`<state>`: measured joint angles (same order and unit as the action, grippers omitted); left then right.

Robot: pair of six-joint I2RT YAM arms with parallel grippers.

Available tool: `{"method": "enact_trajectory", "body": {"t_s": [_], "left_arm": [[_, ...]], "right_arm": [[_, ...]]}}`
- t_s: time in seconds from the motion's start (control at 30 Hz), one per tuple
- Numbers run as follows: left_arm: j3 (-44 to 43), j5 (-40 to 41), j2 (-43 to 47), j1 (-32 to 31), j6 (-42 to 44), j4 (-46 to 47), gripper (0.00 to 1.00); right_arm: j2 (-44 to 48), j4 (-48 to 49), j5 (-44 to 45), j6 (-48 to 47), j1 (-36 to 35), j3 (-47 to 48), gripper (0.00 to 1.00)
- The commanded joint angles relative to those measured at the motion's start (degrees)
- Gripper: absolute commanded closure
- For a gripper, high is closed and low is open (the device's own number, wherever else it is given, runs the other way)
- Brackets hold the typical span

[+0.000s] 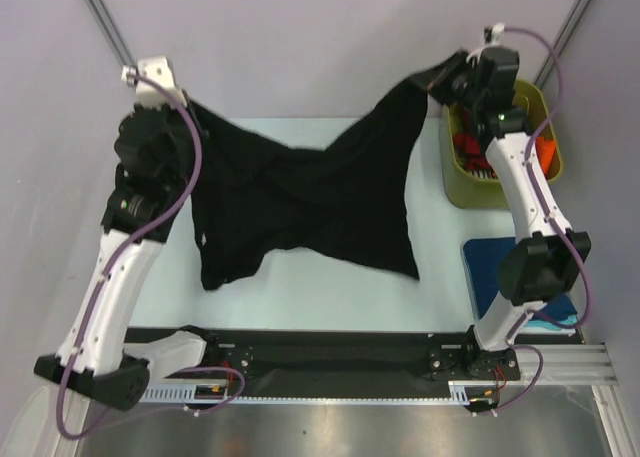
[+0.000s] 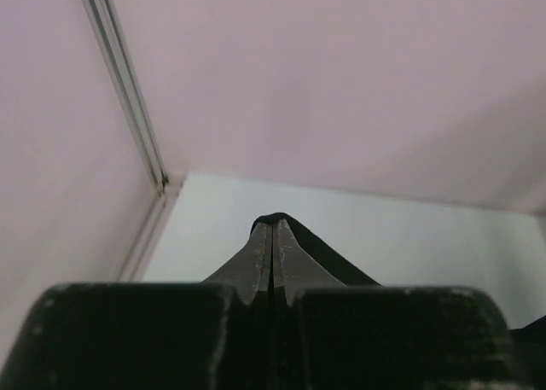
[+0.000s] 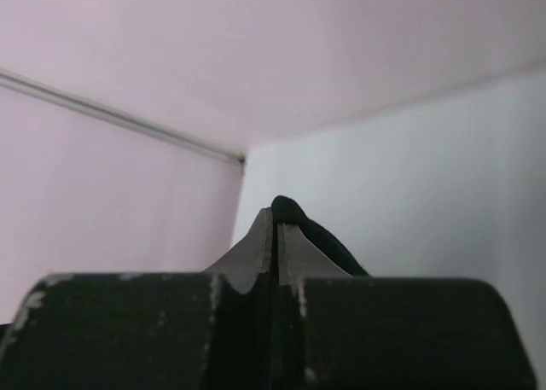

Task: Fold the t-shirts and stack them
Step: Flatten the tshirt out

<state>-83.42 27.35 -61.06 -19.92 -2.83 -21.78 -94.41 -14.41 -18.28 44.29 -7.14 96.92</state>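
**A robot test cell in a laboratory**

We see a pale table closed in by plain lilac walls, with thin metal posts in the corners. A left arm and a right arm are bolted to a black rail, and purple cables hang loose.

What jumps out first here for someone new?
The black t-shirt, held up and spread across the middle of the table. The left pincer is shut on its far-left end, the right pincer on its far-right end, next to the olive-green bin at the right edge.

The right arm hides part of the bin (and blue t-shirt).
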Motion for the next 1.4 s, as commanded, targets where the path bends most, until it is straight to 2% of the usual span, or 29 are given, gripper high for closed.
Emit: {"method": "enact_trajectory", "body": {"t_s": [0.0, 0.03, 0.1, 0.2, 0.27, 0.37, 0.4, 0.5, 0.57, 0.6, 0.63, 0.67, 0.7, 0.73, 0.77, 0.8, 0.83, 0.9, 1.07, 1.2, 1.33, 1.37], "left_arm": [[-11.21, -4.58, -6.23, 2.69, 11.34, 19.13, 1.0], [-16.98, -5.55, -8.18, 2.96, 12.57, 19.75, 1.0], [-22.46, -7.57, -12.83, 3.4, 16.86, 21.51, 1.0], [-32.92, -9.85, -17.15, 4.1, 21.18, 23.98, 1.0], [-38.82, -10.39, -19.8, 4.71, 22.16, 24.15, 1.0], [-39.19, -10.92, -18.4, 6.47, 19.19, 24.42, 1.0], [-38.76, -8.66, -17.7, 6.56, 17.53, 24.07, 1.0], [-31.13, -6.88, -12.26, 6.83, 14.71, 23.1, 1.0], [-21.65, -5.82, -6.31, 7.26, 11.81, 20.05, 1.0], [-18.22, -5.39, -4.0, 7.53, 6.49, 18.37, 1.0], [-9.83, -5.82, -1.46, 7.79, 3.39, 17.05, 1.0], [-5.05, -6.26, 1.87, 8.05, -0.04, 14.51, 1.0], [-0.39, -6.78, 7.56, 8.06, -7.29, 12.83, 1.0], [8.18, -6.96, 10.84, 8.14, -11.28, 10.73, 1.0], [12.36, -6.96, 13.57, 8.32, -15.06, 7.23, 1.0], [16.06, -6.96, 16.03, 8.5, -20.75, 6.41, 1.0], [21.57, -7.31, 20.06, 8.58, -22.12, 6.4, 1.0], [21.12, -8.19, 20.72, 9.72, -21.79, 7.02, 1.0], [11.71, -8.81, 14.05, 10.08, -14.32, 12.27, 1.0], [5.56, -8.46, 7.29, 10.34, -7.21, 19.13, 1.0], [-3.66, -9.24, -0.45, 10.96, -2.19, 25.1, 1.0], [-5.07, -9.42, -2.38, 11.65, -1.48, 28.17, 1.0]], "right_arm": [[-5.68, 4.21, -1.49, 0.26, 2.12, 16.69, 1.0], [-7.61, 4.65, -1.84, 0.96, 2.3, 19.94, 1.0], [-12.27, 4.4, -2.02, 2.11, 2.83, 30.36, 1.0], [-16.32, 5.18, -3.33, 5.26, 4.4, 40.06, 1.0], [-16.68, 7.63, -4.83, 7.38, 6.25, 41.24, 1.0], [-15.46, 8.09, -6.41, 9.5, 8.26, 40.54, 1.0], [-13.89, 7.83, -6.67, 9.32, 8.37, 39.75, 1.0], [-9.93, 9.14, -7.29, 9.5, 8.63, 32.12, 1.0], [-4.58, 8.62, -8.17, 8.01, 8.63, 23.19, 1.0], [-2.2, 8.0, -8.35, 7.39, 8.37, 18.7, 1.0], [3.39, 7.91, -8.26, 6.6, 8.11, 13.78, 1.0], [6.49, 8.69, -8.0, 5.99, 7.58, 2.16, 1.0], [9.3, 8.96, -7.65, 5.37, 7.31, -3.44, 1.0], [12.55, 9.23, -6.95, 4.93, 5.4, -8.46, 1.0], [16.85, 8.36, -6.51, 3.79, 5.03, -17.38, 1.0], [18.81, 7.48, -5.81, 3.61, 4.5, -20.52, 1.0], [20.39, 7.3, -4.93, 3.61, 4.24, -23.77, 1.0], [22.95, 7.04, -4.57, 2.04, 4.06, -26.17, 1.0], [21.38, 8.08, -2.03, -1.31, 4.32, -19.33, 1.0], [14.1, 11.33, -0.27, -1.32, 4.67, -10.28, 1.0], [1.73, 15.71, 0.35, 1.14, 5.11, 0.08, 1.0], [-0.66, 16.95, 0.35, 1.67, 5.2, 5.5, 1.0]]}}
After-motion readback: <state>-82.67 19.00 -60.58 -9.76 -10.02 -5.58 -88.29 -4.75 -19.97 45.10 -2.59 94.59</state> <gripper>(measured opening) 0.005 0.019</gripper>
